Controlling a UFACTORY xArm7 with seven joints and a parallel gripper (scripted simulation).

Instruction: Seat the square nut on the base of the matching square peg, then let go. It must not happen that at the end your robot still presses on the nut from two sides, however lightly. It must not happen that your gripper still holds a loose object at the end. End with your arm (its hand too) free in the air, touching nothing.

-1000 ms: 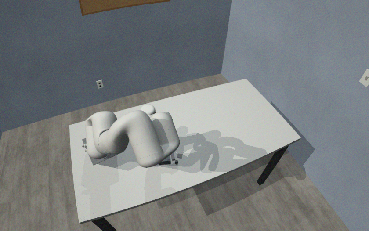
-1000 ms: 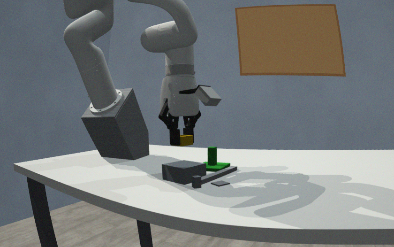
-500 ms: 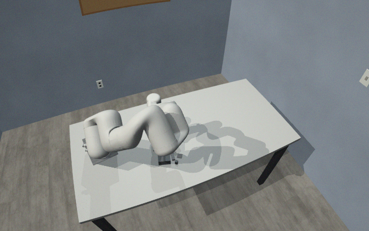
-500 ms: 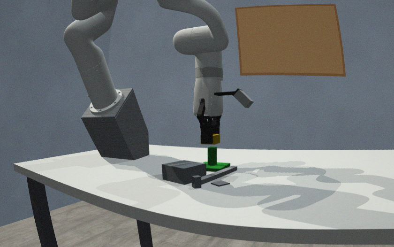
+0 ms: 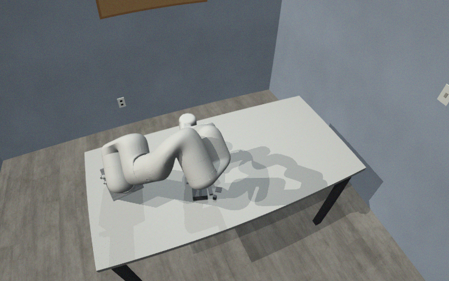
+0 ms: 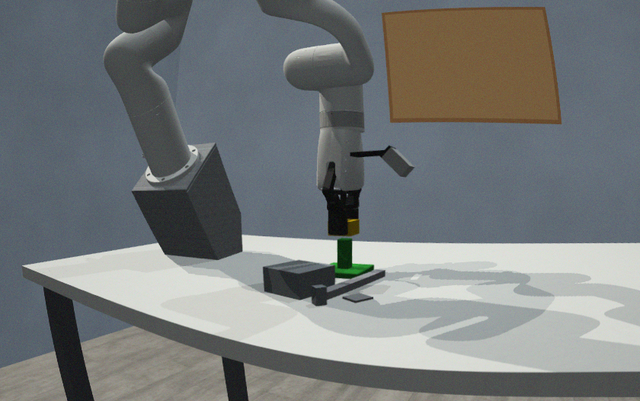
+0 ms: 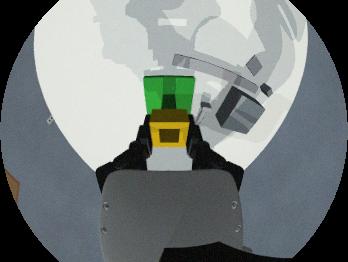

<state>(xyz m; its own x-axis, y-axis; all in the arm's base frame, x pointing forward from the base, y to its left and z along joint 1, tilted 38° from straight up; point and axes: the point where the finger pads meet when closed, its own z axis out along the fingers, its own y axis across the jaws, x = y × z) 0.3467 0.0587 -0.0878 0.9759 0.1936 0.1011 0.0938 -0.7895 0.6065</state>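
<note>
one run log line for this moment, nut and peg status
phase: carry, above peg | gripper: shut on square nut | nut: above green square peg, not seated | peg base: bare | release: pending

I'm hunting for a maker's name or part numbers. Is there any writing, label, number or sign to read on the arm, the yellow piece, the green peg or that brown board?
None can be read in any view.
Arm: plain white, no lettering.
Yellow nut, held in the gripper: unmarked.
Green peg: unmarked.
Brown wall board: blank.
Wall outlet: only slots.
</note>
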